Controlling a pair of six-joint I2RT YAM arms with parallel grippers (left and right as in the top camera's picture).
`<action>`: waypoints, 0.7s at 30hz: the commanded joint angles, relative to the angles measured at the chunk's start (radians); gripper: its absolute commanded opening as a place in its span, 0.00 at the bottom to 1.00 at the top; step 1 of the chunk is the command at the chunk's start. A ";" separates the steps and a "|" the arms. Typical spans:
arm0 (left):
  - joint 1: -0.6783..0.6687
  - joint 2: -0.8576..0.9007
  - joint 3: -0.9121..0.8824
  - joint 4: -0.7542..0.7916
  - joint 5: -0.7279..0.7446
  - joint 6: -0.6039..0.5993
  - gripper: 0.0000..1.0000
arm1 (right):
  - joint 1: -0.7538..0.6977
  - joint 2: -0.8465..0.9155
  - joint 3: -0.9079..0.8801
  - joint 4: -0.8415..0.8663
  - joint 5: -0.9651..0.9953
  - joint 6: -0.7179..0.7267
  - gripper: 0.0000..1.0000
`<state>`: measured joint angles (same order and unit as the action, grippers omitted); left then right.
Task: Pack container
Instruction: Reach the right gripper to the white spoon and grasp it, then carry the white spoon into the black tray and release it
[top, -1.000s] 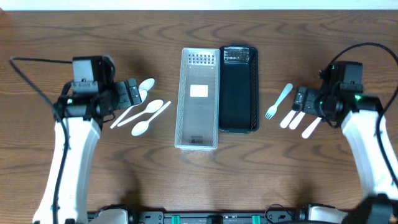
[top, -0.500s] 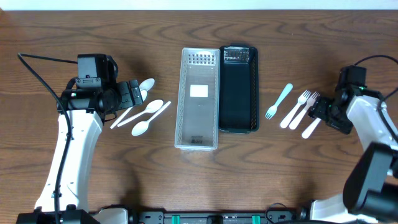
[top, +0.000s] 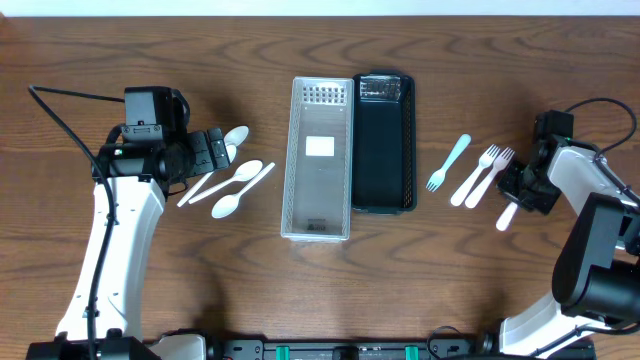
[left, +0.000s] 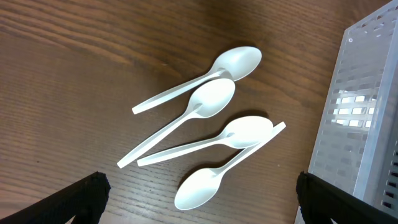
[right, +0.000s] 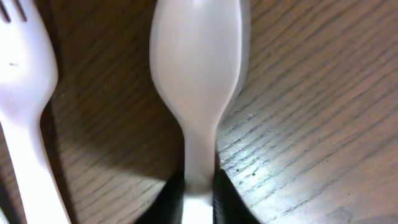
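Note:
A clear perforated container (top: 297, 160) and a black container (top: 383, 150) stand side by side mid-table. My right gripper (top: 519, 190) is shut on the handle of a white plastic utensil (right: 198, 68) lying on the wood; its fingertips (right: 171, 196) pinch the handle from both sides. Another white fork (right: 25, 93) lies just left of it. My left gripper (top: 214, 150) hangs open above several white spoons (left: 205, 102), with its fingers (left: 81, 199) spread wide at either side and holding nothing.
A light blue fork (top: 450, 160) and two white forks (top: 478, 175) lie between the black container and my right gripper. The clear container's wall (left: 367, 118) rises right of the spoons. A black cable (top: 60, 100) runs over the left arm.
My right gripper has closed on the white utensil's handle after lowering to the table. The left arm has barely moved and stays open.

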<state>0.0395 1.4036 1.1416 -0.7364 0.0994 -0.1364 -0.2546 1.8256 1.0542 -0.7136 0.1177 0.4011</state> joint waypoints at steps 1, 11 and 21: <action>0.008 0.008 0.026 -0.004 0.005 0.005 0.98 | -0.006 0.019 0.008 0.006 0.013 0.014 0.01; 0.008 0.008 0.026 -0.004 0.005 0.005 0.98 | 0.063 -0.268 0.026 -0.019 -0.115 -0.061 0.01; 0.008 0.008 0.026 -0.004 0.005 0.005 0.98 | 0.485 -0.452 0.032 0.128 -0.304 -0.029 0.01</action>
<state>0.0395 1.4040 1.1416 -0.7368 0.0998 -0.1364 0.1379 1.3464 1.0863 -0.6071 -0.1394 0.3630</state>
